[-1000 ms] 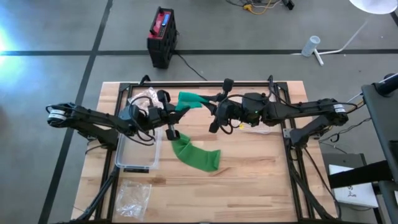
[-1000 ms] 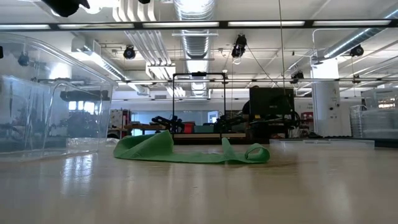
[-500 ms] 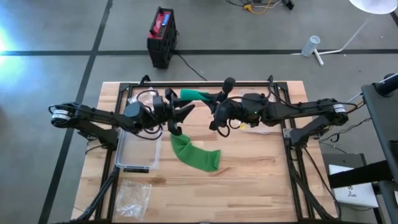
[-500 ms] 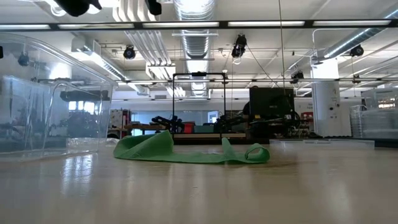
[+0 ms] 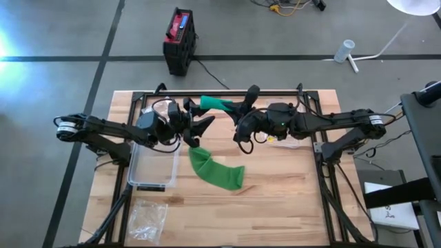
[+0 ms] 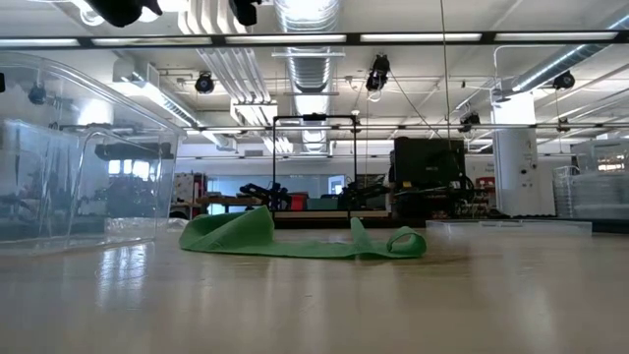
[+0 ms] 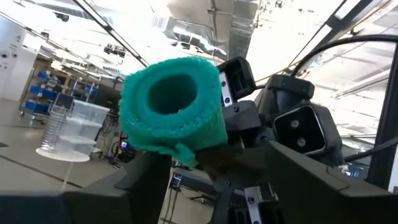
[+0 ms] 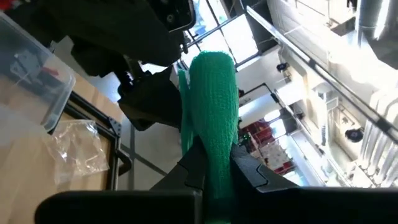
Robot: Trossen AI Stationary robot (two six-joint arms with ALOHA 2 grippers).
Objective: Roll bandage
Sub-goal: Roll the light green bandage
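The right hand [image 5: 242, 117] is clenched on the rolled bandage [image 5: 215, 103], a green tube of knit, ribbed cloth with a hollow core, held up in the air above the far middle of the surface [image 5: 289, 200]. In the right wrist view the roll [image 8: 214, 118] stands between the two dark fingers [image 8: 189, 168], pinched at its lower part. The left hand [image 5: 195, 126] faces it from the other side, its fingers spread apart and released, just beside the roll without gripping it; its wrist view looks straight into the roll's open round end [image 7: 174, 106], where the loose edge of cloth curls off the bottom. Below the roll are the pale wooden planks, where a separate cloth of another green lies crumpled and folded near the middle of the surface. Seen level, that cloth is a low, soft heap with a small loop at one end [image 6: 305, 239]. Left of it stands a clear, rectangular plastic box [image 5: 153, 167], and nearer the front edge lies a wrinkled clear plastic bag [image 5: 148, 217].
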